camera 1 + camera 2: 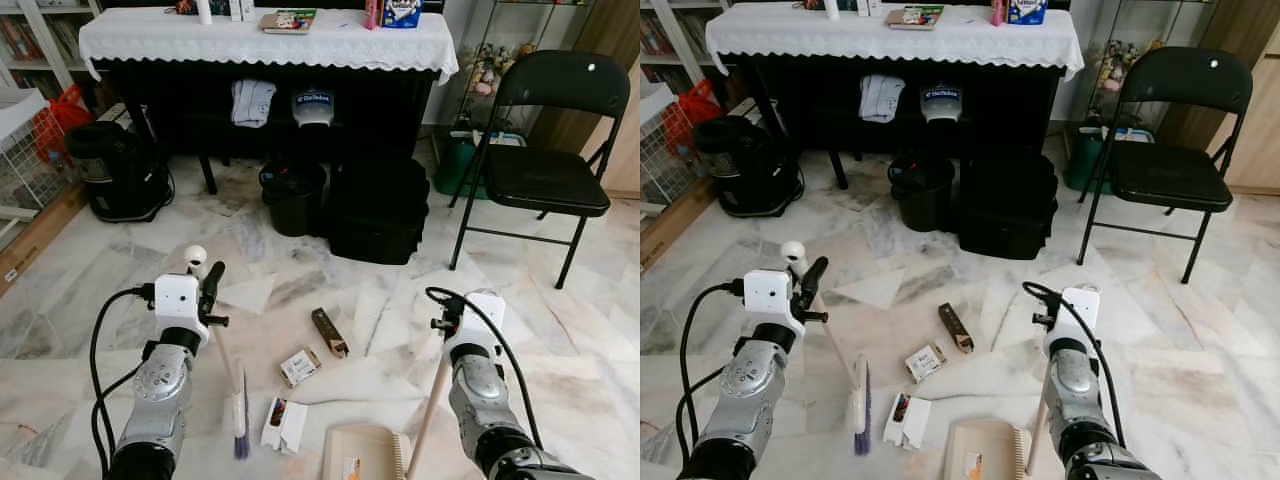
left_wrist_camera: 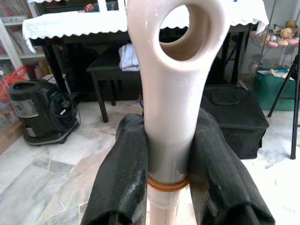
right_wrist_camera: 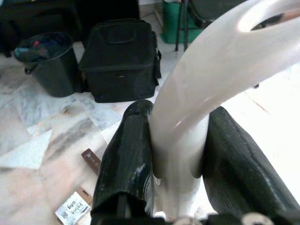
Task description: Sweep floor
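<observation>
My left gripper [image 2: 168, 154] is shut on the cream broom handle [image 2: 171, 84] just below its hanging loop. The stick slants down to the broom head [image 1: 240, 420] with purple bristles on the marble floor. My right gripper [image 3: 178, 154] is shut on the pale dustpan handle [image 1: 425, 420], and the beige dustpan [image 1: 365, 452] rests on the floor between my arms. Litter lies ahead of the pan: a brown box [image 1: 329, 332], a small white carton [image 1: 300, 367] and a white packet [image 1: 284, 425] beside the bristles.
A black bin [image 1: 293, 197] and a black bag [image 1: 380, 208] stand before the cloth-covered table [image 1: 265, 40]. A black vacuum [image 1: 118, 170] sits at the left and a folding chair [image 1: 550, 170] at the right. A wire basket [image 1: 20, 150] is far left.
</observation>
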Controlling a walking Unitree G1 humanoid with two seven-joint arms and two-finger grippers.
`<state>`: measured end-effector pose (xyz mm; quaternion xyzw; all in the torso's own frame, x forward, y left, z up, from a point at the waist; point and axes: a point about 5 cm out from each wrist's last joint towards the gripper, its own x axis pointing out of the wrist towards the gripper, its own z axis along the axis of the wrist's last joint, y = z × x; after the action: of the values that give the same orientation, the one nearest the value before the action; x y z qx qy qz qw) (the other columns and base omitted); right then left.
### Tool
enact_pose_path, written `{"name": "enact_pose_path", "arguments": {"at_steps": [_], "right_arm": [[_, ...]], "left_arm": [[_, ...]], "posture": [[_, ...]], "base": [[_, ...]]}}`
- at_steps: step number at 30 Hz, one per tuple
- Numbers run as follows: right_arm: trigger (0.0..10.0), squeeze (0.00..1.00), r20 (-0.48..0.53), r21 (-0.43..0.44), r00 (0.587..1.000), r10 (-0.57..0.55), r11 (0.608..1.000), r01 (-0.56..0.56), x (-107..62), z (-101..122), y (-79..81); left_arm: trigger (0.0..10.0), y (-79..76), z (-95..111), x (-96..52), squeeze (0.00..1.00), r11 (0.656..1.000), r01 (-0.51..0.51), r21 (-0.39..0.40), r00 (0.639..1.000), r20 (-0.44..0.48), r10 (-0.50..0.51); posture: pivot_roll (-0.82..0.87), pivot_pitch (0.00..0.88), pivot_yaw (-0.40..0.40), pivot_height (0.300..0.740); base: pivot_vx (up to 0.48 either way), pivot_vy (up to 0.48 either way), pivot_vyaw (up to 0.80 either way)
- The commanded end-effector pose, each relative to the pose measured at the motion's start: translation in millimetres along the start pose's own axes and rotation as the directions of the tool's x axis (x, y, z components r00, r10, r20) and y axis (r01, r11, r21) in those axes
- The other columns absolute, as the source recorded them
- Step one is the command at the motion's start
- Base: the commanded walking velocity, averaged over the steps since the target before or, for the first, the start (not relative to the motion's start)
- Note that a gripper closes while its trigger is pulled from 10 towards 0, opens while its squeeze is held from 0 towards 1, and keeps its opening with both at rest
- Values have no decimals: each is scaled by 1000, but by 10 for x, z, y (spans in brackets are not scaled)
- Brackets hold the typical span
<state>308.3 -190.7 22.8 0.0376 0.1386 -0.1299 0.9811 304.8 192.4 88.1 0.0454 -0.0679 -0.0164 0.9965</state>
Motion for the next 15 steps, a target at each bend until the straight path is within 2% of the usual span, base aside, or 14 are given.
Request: {"name": "enact_pose_path", "arguments": {"at_steps": [1,6,15], "right_arm": [[10000,0,-164,87,986,-15,996,29,-114,-304,60],[10000,0,-190,105,982,-16,994,37,-109,-312,79],[10000,0,-265,217,964,-22,973,82,-96,-337,97]], "left_arm": [[10000,23,122,43,0,1000,-2,-2,998,56,2],[10000,18,121,42,0,1000,0,-3,998,55,0],[10000,17,123,46,0,1000,3,-7,999,54,-3]], "posture": [[148,45,18,740],[149,45,16,740],[149,44,14,740]], "base": [[0,0,0],[0,0,0],[0,0,0]]}}
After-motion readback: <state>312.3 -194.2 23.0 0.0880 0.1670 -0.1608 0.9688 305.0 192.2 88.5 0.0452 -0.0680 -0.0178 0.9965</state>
